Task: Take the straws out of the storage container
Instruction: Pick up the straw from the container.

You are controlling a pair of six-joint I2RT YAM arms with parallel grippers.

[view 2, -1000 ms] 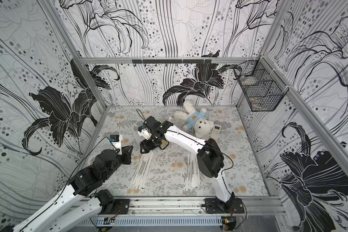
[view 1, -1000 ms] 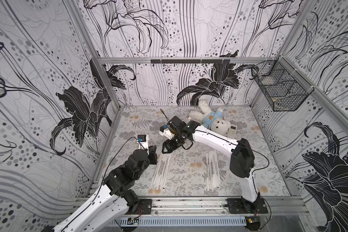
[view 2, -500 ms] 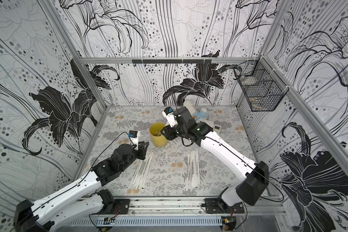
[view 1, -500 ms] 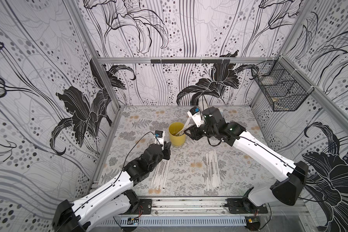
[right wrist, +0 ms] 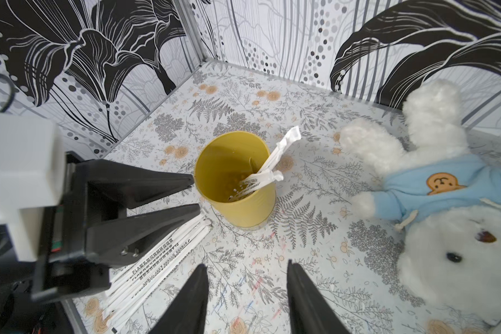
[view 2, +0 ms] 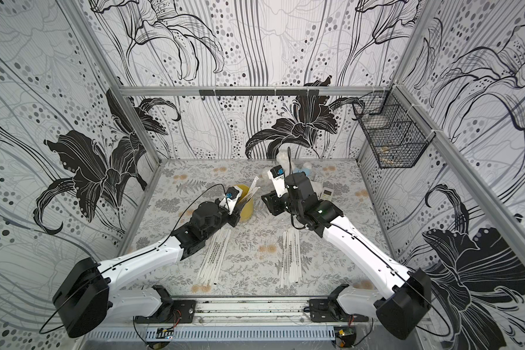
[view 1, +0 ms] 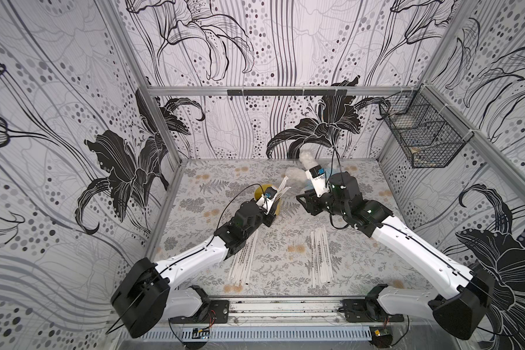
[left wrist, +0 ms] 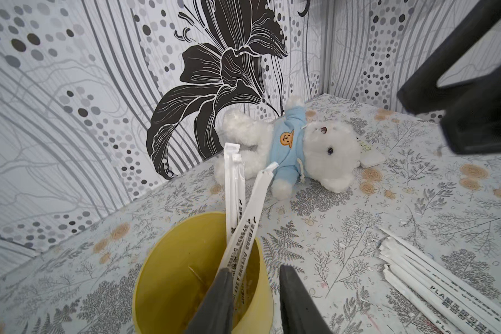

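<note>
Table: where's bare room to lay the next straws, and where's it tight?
Free: the strip of table between the left straw pile and the right straw pile; also the back-left corner behind the yellow cup. Tight: around the cup, where the left gripper and right gripper both sit open, and the back right, taken by the teddy.

A white plush teddy bear in a light-blue hoodie with an orange bear-face patch lies on its back at the rear of the table, legs toward the back wall. A small white flat device lies just beside it. The table mat is printed with grey ferns and orange roses. A black wire basket hangs on the side wall, its contents unclear. Wallpaper with black lilies covers the walls
</note>
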